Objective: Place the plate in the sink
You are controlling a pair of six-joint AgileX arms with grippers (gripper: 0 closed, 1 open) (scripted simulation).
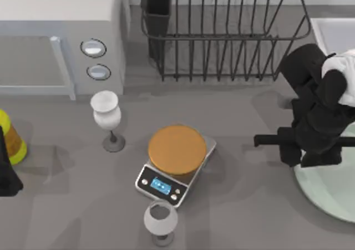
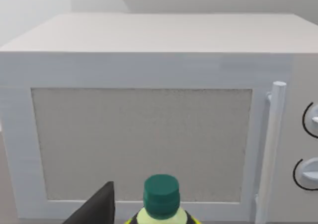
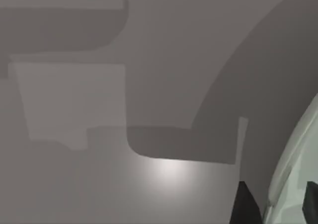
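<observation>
So, going across the table from the left: my left gripper (image 1: 6, 175) is parked at the far left edge next to a yellow bottle (image 1: 12, 142), doing nothing. Can't tell if it's open or shut. Its wrist camera looks straight at the microwave (image 2: 149, 119), with the bottle's green cap poking up in front.

Middle of the table has a wine glass (image 1: 106, 117), then the kitchen scale (image 1: 175, 167) with its orange-brown disc, and a second glass (image 1: 161, 221) just in front of it. The black dish rack (image 1: 222, 34) sits at the back.

Over on the right is where the action is. My right gripper (image 1: 310, 156) is at the left edge of the plate (image 1: 324, 192), which is held up off the table at the right side. In the right wrist view the plate's rim (image 3: 293, 169) sits between my two fingers (image 3: 246, 204), but I honestly can't say whether I'm pinching it.

The sink (image 1: 333, 34) is at the back right corner, behind my arm. So by my read it's under way: plate lifted, and the rest of the carry and the drop-off are left to do.
</observation>
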